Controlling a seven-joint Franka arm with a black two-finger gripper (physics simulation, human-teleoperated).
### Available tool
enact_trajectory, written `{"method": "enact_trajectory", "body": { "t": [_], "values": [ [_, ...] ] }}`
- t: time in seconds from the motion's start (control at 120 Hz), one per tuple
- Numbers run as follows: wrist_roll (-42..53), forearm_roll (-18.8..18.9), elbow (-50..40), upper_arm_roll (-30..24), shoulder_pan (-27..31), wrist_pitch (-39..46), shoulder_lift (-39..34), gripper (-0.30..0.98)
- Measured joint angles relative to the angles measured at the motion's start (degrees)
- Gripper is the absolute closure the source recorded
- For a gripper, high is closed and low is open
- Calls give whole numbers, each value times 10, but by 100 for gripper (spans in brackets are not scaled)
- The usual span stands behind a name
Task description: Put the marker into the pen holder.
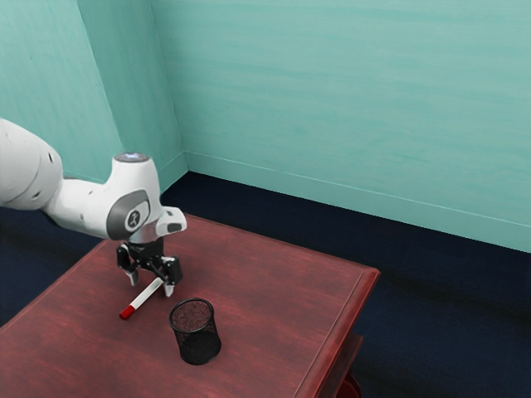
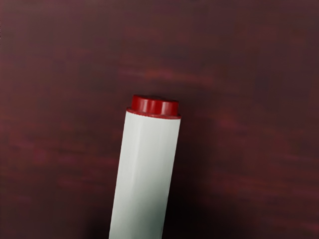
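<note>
In the exterior view, reading the dial from between my fingertips, my white arm (image 1: 79,203) comes in from ten o'clock. The marker (image 1: 142,298) lies on the red-brown table (image 1: 265,290), outside the pen holder, its red end toward seven o'clock and its white barrel slanting up toward one. My gripper (image 1: 151,285) is low over the barrel, fingers spread well apart with the marker's upper part between them, and I have no grip on it. The black mesh pen holder (image 1: 199,344) stands upright near me, between four and five o'clock. Farther along, the table's corner points to three o'clock, with dark blue floor (image 1: 448,290) beyond it. The pale green wall (image 1: 348,108) rises from eleven round to two. My wrist view shows a red end and the white barrel over the wood
</note>
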Motion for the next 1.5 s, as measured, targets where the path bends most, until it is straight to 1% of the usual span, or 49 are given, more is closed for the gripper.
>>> {"method": "enact_trajectory", "body": {
  "t": [0.208,0.475,0.542,0.717,1.158,1.5],
  "values": [
    [1,0,5,0,11,31,13,1],
    [6,-1,28,-5,14,45,30,6],
    [7,-2,28,-6,14,46,31,9],
    [8,-8,28,-7,13,48,30,22],
    [10,-11,27,-7,13,47,23,46],
    [11,-11,26,-8,13,39,20,57]
  ]
}}
